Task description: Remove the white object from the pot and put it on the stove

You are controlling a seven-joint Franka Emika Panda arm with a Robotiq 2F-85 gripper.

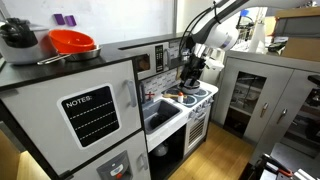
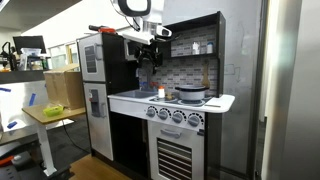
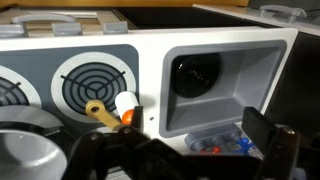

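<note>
The white object point(image 3: 126, 103), small with an orange end, lies on the white stove point(image 3: 150, 60) between a round burner point(image 3: 90, 75) and the sink. The shiny silver pot point(image 3: 25, 150) shows at the lower left of the wrist view and stands on the stove in an exterior view point(image 2: 191, 94). My gripper point(image 3: 170, 150) is open and empty. It hovers above the stove's sink-side edge, with its left finger well above the white object. It also shows in both exterior views point(image 1: 193, 72) point(image 2: 150, 62).
A grey sink basin point(image 3: 220, 85) lies beside the stove, with a grey tap with red and blue bits point(image 3: 225, 143). A tan stick-like piece point(image 3: 97, 112) lies by the white object. A dark lidded pot point(image 1: 17, 40) and red-orange bowl point(image 1: 72, 42) sit atop the fridge.
</note>
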